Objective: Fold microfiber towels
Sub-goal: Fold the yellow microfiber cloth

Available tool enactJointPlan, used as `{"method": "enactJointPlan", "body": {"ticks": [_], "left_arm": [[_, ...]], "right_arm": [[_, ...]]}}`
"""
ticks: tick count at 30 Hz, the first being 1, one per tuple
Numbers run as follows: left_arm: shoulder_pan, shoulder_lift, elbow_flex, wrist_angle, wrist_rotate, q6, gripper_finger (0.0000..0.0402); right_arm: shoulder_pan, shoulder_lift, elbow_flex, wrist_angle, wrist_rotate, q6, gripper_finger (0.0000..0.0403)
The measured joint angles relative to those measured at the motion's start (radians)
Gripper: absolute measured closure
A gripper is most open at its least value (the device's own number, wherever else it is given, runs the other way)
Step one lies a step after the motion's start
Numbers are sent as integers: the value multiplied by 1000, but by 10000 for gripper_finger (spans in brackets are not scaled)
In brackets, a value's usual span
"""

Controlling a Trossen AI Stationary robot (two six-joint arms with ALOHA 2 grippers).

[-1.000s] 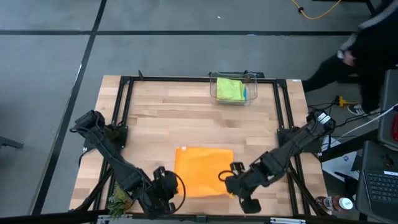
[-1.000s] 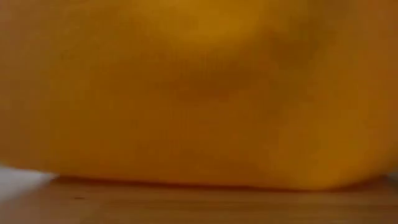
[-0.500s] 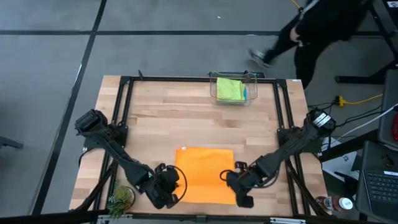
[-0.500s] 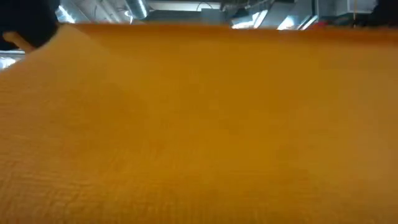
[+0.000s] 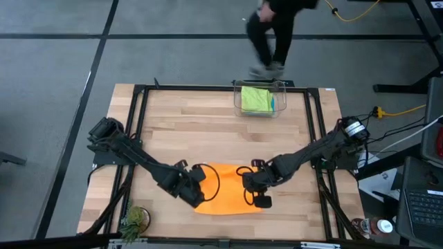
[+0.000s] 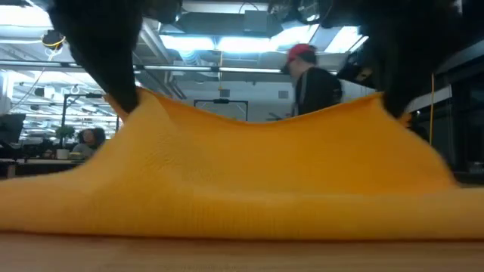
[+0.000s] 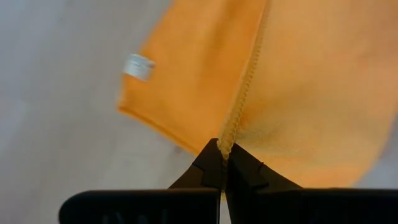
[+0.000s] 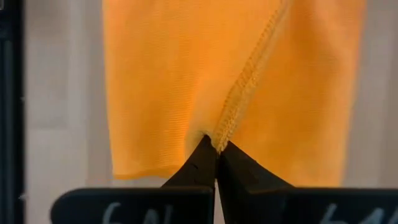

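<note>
An orange towel (image 5: 225, 194) lies on the wooden table near its front edge. Its two near corners are raised off the table, and the cloth sags between them in the low view (image 6: 257, 174). My left gripper (image 5: 196, 183) is shut on the left raised corner and my right gripper (image 5: 248, 178) on the right one. A lime green towel (image 5: 255, 99) and a sliver of a blue one (image 5: 274, 104) lie in the clear bin (image 5: 238, 104) at the far edge. The second orange towel is out of view. My left gripper pinches the towel's stitched hem (image 7: 229, 134) between its two fingertips, at the raised left corner (image 6: 140, 102). The corner is lifted clear and the cloth slopes down from it to the table. How many layers, I cannot tell. My right gripper pinches the stitched hem (image 8: 225, 134) between its two fingertips, at the raised right corner (image 6: 382, 102). The corner is lifted clear and the cloth hangs down to the table, slack between the two grippers.
A small green plant (image 5: 135, 221) sits at the table's near left corner. A black metal frame (image 5: 138, 93) runs round the table top. A person (image 5: 273, 31) walks past beyond the far edge. Bare wood lies between the towel and the bin.
Both grippers have come down and toward the far edge from the towel's near corners, carrying those corners with them. The towel's near part has come down and over toward the far part, which has stayed flat. The person has walked leftward behind the table.
</note>
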Motion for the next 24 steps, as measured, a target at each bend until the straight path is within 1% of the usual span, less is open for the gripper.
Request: {"method": "enactJointPlan", "body": {"ticks": [2, 6, 8, 15, 18, 21, 24], "left_arm": [[22, 0, 0, -34, 0, 22, 402], [63, 8, 1, -88, 14, 26, 402], [76, 9, -1, -108, 19, 29, 402], [110, 9, -14, -97, 34, 107, 401], [128, 9, -14, -81, 15, 138, 401], [148, 9, -14, -64, 11, 198, 401], [171, 9, -14, -64, 11, 207, 399]], "right_arm": [[-23, 0, 0, -10, 32, -10, 399], [-58, 0, 0, -50, 141, 3, 399], [-69, 0, -6, -49, 147, 8, 399], [-74, 0, -57, -52, 146, 63, 399], [-75, 0, -71, -51, 149, 95, 398], [-79, 0, -76, -53, 177, 95, 391], [-80, 0, -76, -54, 248, 94, 383]]}}
